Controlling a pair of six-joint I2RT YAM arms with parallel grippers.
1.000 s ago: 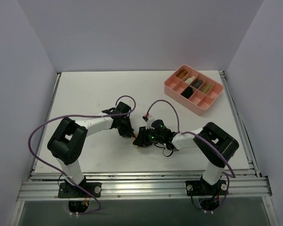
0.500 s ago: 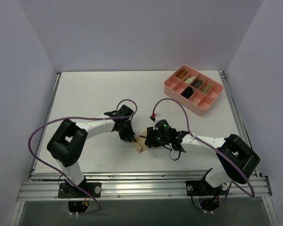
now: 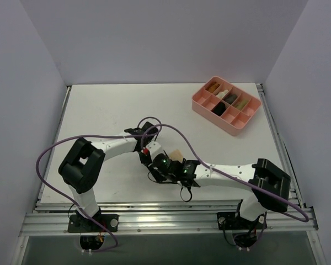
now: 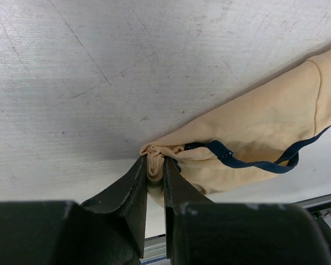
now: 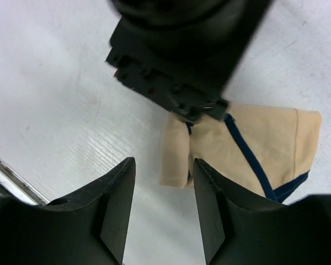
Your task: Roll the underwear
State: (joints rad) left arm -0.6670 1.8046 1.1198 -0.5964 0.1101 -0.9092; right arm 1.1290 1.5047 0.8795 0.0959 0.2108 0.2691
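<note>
1. Right gripper (image 5: 164,179): jaws partly open and empty, poised over the folded near edge of the underwear (image 5: 254,138), close beside the left wrist.
2. Left gripper (image 4: 155,164): jaws almost closed, pinching a bunched corner of the tan cloth just above the table (image 4: 99,66).
3. Underwear: mid-table, loosely folded, black trim exposed, not yet a roll.
4. Suggested technique: let the left pinch anchor the corner. Bring the right down on the free edge and turn it over evenly, under light tension, tucking the trim inward. The crowded wrists risk collision.
5. Pink tray (image 3: 216,121): far right, well apart.
</note>
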